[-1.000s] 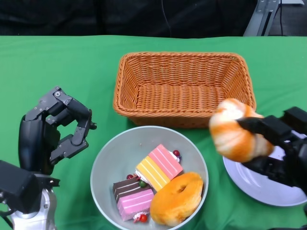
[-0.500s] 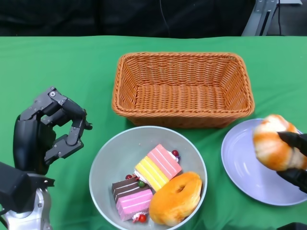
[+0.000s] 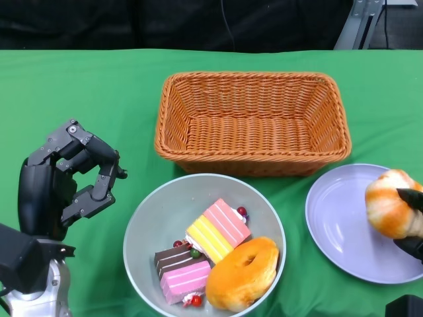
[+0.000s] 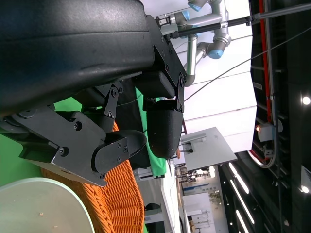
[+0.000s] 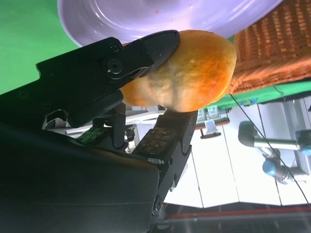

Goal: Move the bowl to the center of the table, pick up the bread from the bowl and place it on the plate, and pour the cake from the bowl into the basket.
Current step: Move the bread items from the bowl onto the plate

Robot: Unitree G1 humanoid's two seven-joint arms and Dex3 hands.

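One bread roll sits clamped in the right robot hand over the plate; the left robot hand hangs empty, fingers nearly closed; four cake slices and one doughnut fill the bowl.

Bowl — grey-green, round, upright at 6 o'clock on the table. Contents: one ring-shaped bread at its 5 o'clock side and four layered cake slices toward centre and 7 o'clock. Second bread — orange-and-white glazed, over the 3 o'clock edge of the lavender plate, which lies at 4 o'clock. Wicker basket, rectangular, sits centre, just beyond the bowl.
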